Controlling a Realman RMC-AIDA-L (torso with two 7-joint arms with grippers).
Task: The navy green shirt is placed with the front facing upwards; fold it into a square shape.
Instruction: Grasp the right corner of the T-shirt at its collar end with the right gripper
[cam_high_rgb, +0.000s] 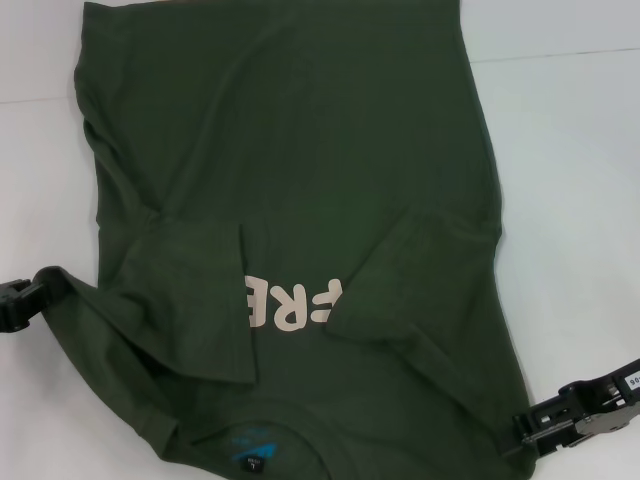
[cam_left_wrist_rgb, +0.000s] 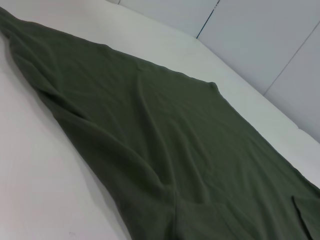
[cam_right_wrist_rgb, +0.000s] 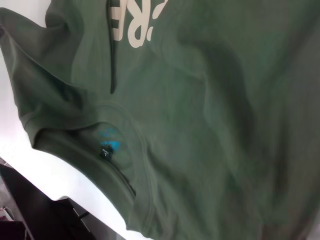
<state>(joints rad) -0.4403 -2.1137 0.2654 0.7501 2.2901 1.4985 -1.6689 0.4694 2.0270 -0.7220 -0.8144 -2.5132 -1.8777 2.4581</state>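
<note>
Across the white table you see the dark olive-green cotton T-shirt, sleeves folded inward, left gripper and right gripper pinching its near shoulders.

My left gripper sits low at the left edge of the head view, its black body reaching in from the side and ending right at the edge of the cloth there (whether its fingers pinch anything I cannot make out). My right gripper comes in from the lower right corner, arm angled up and outward, black housing and fingers pointing inward, tips against the fabric's near corner. Both arms are spread wide apart, the right gripper lower in the head view than the left. Neither wrist view shows my own fingers.
</note>
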